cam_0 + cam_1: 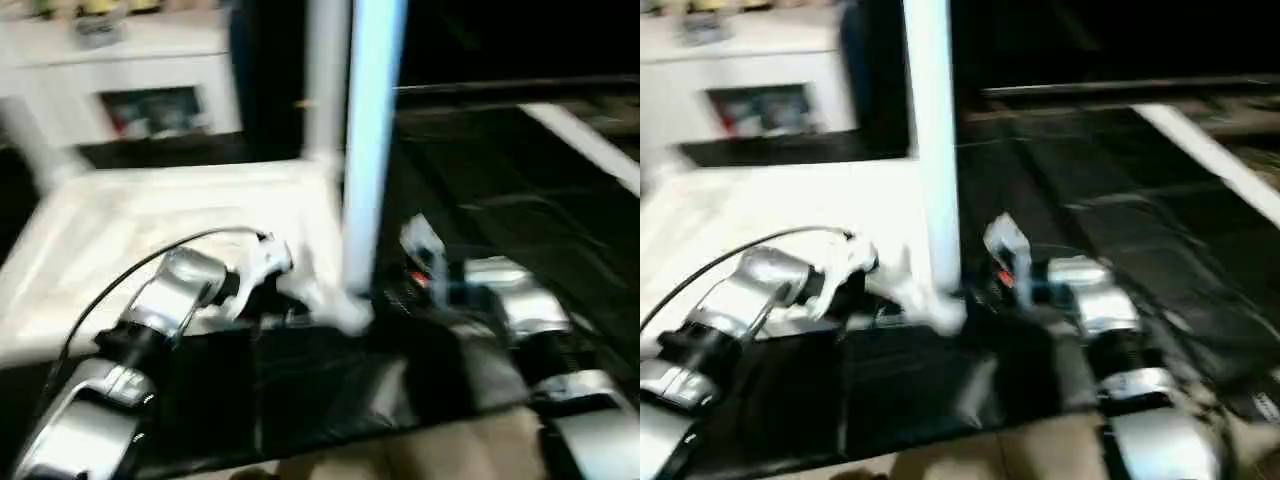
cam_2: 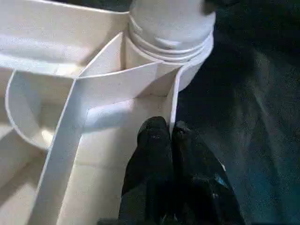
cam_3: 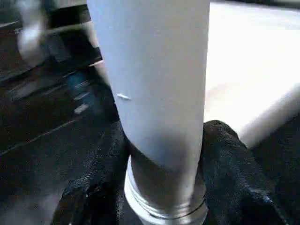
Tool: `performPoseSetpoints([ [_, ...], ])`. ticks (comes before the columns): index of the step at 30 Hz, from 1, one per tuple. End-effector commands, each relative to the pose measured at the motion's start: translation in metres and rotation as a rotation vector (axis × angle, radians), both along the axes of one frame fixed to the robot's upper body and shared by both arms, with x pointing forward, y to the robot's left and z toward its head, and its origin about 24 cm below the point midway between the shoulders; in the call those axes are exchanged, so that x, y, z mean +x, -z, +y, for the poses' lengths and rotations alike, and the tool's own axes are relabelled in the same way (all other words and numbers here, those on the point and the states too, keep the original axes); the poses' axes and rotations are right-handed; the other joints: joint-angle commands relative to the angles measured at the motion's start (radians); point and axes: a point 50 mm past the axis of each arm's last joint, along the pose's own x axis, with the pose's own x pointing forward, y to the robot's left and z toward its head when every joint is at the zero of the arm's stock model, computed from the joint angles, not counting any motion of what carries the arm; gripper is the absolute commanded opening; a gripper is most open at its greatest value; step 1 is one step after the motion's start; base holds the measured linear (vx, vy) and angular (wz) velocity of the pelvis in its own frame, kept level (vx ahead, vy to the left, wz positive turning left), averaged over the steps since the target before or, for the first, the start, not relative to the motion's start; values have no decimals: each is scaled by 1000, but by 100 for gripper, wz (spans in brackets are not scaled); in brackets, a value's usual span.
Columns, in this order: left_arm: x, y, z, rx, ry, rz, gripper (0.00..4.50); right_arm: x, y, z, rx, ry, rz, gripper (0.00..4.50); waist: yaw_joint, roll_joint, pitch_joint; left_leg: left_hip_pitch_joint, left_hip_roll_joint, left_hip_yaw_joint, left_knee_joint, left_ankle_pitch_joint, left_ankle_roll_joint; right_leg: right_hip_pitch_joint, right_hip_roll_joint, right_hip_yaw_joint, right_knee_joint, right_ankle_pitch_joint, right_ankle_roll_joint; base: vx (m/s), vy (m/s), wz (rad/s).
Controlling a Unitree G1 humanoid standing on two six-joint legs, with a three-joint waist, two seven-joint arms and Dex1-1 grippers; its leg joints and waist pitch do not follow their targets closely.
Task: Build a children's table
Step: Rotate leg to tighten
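White plastic leg (image 1: 372, 150) stands upright in the corner socket of the upturned table top (image 1: 150, 230) on the dark floor. The right tool (image 3: 161, 187) grips its base; the left tool (image 2: 171, 140), closed, pinches the top's rim (image 2: 174, 101). I judge the leg is being seated, so next it needs twisting or pressing home.

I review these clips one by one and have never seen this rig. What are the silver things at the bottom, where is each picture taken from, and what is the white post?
The silver things are the forearms of a humanoid robot; the two wide pictures come from a stereo camera on its head, looking down. The close pictures come from cameras on its wrists. On the dark floor lies a white plastic table top, underside up, showing its ribs. The white post is a table leg standing upright in a corner socket. The right claw has a black finger on each side of the leg just above its threaded base. The left claw is shut on the top's thin edge wall beside that socket. A white cabinet stands behind.
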Motion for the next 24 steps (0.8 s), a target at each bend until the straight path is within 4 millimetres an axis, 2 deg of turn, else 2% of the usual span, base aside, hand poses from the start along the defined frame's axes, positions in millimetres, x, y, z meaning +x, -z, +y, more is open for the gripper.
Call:
performPoseSetpoints([
  [1,9,-12,-34,-91,-50,-40,0,3,6,39,4,57,50,195,-13,0,-58,15,22,-28,-80,-448,-25,37,-55,14,-104,-631,-97,0,0,0],
  [2,9,-12,-34,-92,-57,-41,0,3,6,40,4,66,51,195,-19,-1,-59,17,21,-29,-79,-450,-25,36,-54,12,-107,-627,-100,0,0,0],
  [4,15,-15,-41,-96,-134,-54,0,7,6,53,-3,158,63,195,-35,1,-62,13,19,-31,-80,-445,-16,40,-53,7,-109,-588,-111,0,0,0],
  [6,17,-16,-44,-101,-163,-59,0,9,5,60,0,187,63,195,-40,3,-61,13,21,-31,-80,-449,-5,42,-53,2,-111,-565,-117,0,0,0],
  [8,21,-20,-50,-112,-207,-66,0,10,1,70,14,219,54,195,-40,1,-63,17,20,-28,-78,-448,0,38,-53,3,-111,-546,-127,0,0,0],
  [9,21,-20,-50,-112,-207,-66,0,10,1,70,14,219,54,195,-39,1,-64,18,22,-27,-79,-442,4,37,-54,5,-110,-524,-137,0,0,0],
  [10,21,-22,-51,-114,-215,-71,0,8,-1,74,38,196,32,195,-37,-3,-64,18,23,-25,-79,-436,9,36,-53,8,-107,-499,-147,0,0,0],
  [11,21,-22,-51,-114,-215,-71,0,8,-1,74,38,196,32,195,-36,-1,-65,18,24,-24,-79,-431,11,38,-53,9,-104,-485,-153,0,0,0],
  [12,20,-23,-51,-111,-200,-82,0,6,-2,74,88,175,42,195,-33,-4,-66,14,25,-23,-80,-414,16,41,-54,11,-101,-455,-163,0,0,0],
  [13,19,-23,-50,-111,-190,-88,0,6,-1,73,96,178,43,251,-30,-3,-67,13,26,-22,-81,-400,21,42,-54,13,-98,-428,-173,0,0,0],
  [14,19,-23,-50,-111,-188,-88,0,6,-1,72,97,178,44,265,-30,-2,-68,13,26,-21,-80,-391,23,43,-54,14,-96,-412,-179,0,0,0],
  [17,15,-22,-45,-103,-147,-93,0,6,2,64,83,196,47,285,-26,0,-69,8,28,-19,-81,-354,30,49,-55,17,-87,-349,-204,0,0,0],
  [18,14,-21,-42,-99,-140,-90,0,7,2,60,86,199,45,309,-25,7,-71,7,29,-19,-80,-340,30,53,-56,17,-83,-325,-213,0,0,0],
  [20,11,-19,-35,-89,-108,-82,0,9,1,49,87,211,46,320,-26,3,-74,5,29,-18,-79,-316,38,56,-56,17,-80,-290,-223,0,0,0],
  [21,10,-19,-34,-87,-101,-82,0,9,1,48,87,210,44,320,-23,4,-76,9,30,-15,-76,-295,42,55,-56,18,-79,-266,-232,0,0,0],
  [22,7,-18,-29,-68,-57,-80,0,10,-1,38,88,187,33,332,-19,9,-77,8,31,-14,-76,-277,48,56,-55,18,-76,-234,-242,0,0,0],
  [24,6,-17,-26,-57,-37,-79,0,9,-3,32,90,159,24,354,-11,8,-80,5,32,-11,-72,-237,60,60,-52,17,-67,-174,-260,0,0,0],
])
